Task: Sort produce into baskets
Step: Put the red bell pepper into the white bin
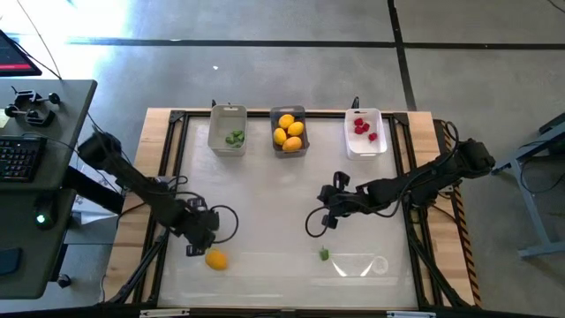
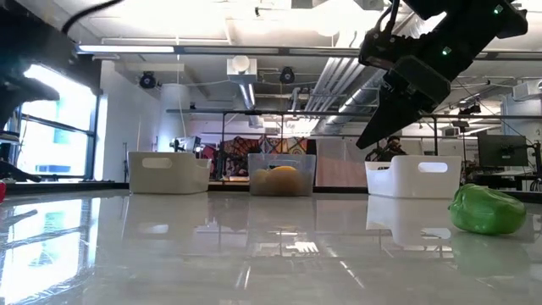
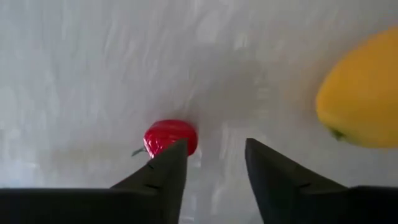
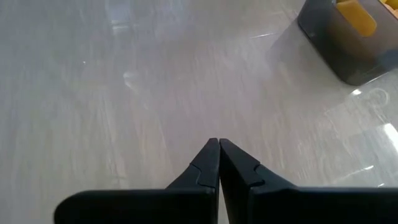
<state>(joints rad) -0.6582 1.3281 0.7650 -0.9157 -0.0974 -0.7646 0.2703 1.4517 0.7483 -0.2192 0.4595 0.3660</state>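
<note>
A red berry (image 3: 168,135) lies on the white table just beyond one fingertip of my left gripper (image 3: 215,154), which points down and is open with nothing in its gap. A yellow lemon (image 1: 216,260) lies beside that gripper (image 1: 196,240) near the table's front left, and shows as the lemon (image 3: 364,93) in the left wrist view. My right gripper (image 1: 328,212) hangs shut over mid-table, slanting down, touching nothing. A green piece (image 1: 324,254) lies on the table in front of it. The clear basket (image 1: 228,130), grey basket (image 1: 290,131) and white basket (image 1: 365,132) stand along the far edge. My left gripper points down beside the red berry. One fingertip (image 3: 174,155) covers the berry's near edge (image 3: 163,147), and I cannot tell whether it touches it. The berry lies on the table outside the gap between the fingers.
The clear basket holds green bits (image 1: 235,138), the grey one lemons and orange fruits (image 1: 288,132), and the white one red berries (image 1: 364,130). A wooden frame (image 1: 424,177) edges the table. A desk with a keyboard (image 1: 22,157) stands to the left.
</note>
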